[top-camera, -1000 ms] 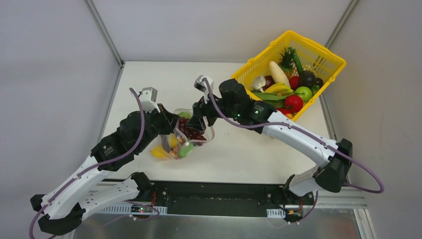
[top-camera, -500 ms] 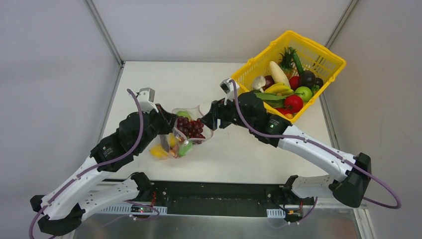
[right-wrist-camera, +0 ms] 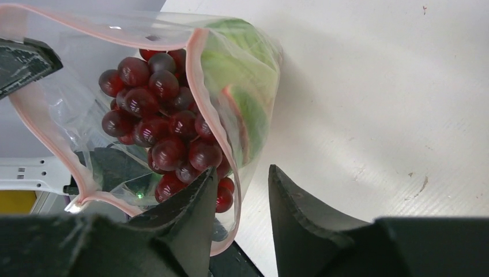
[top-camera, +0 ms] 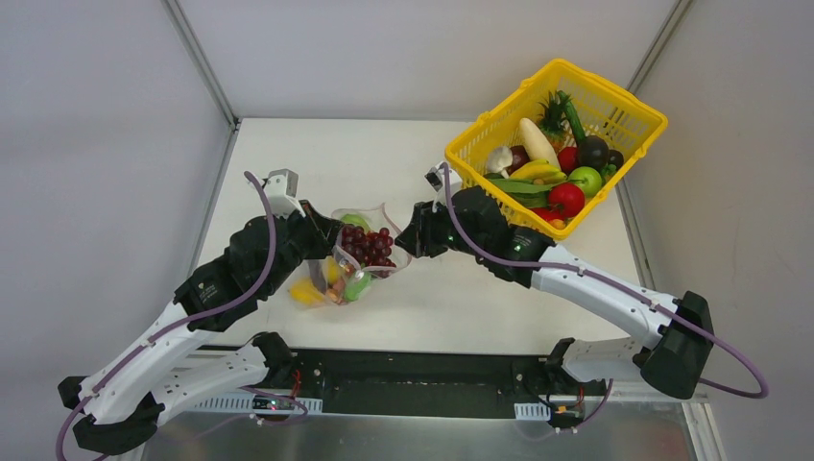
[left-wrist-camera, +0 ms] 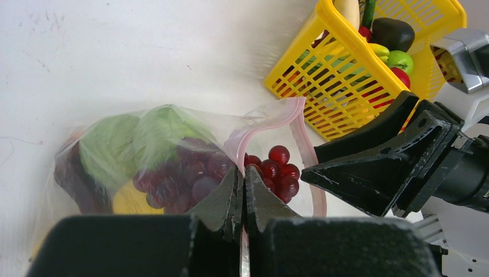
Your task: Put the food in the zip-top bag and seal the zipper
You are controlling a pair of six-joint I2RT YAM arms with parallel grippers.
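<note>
The clear zip-top bag (top-camera: 357, 274) lies at the left centre of the table with its mouth held up and open. Inside are dark red grapes (right-wrist-camera: 155, 121), a green cabbage (right-wrist-camera: 242, 63) and yellow fruit (top-camera: 309, 293). My left gripper (left-wrist-camera: 243, 173) is shut on the pink zipper (left-wrist-camera: 308, 156) at the mouth's near side. My right gripper (right-wrist-camera: 242, 184) is open at the opposite side of the mouth; the bag's rim hangs between its fingers, close to the left one. From above, the left gripper (top-camera: 336, 245) and the right gripper (top-camera: 405, 238) flank the bag.
A yellow lattice basket (top-camera: 557, 69) full of more toy food, such as a red tomato (top-camera: 566, 197), stands tilted at the back right, just behind the right arm. The same basket (left-wrist-camera: 323, 69) shows in the left wrist view. Grey walls enclose the table.
My right gripper pulled back out of the bag's mouth to the right, leaving the grapes inside, then narrowed its jaws beside the rim. The left gripper kept its hold.
</note>
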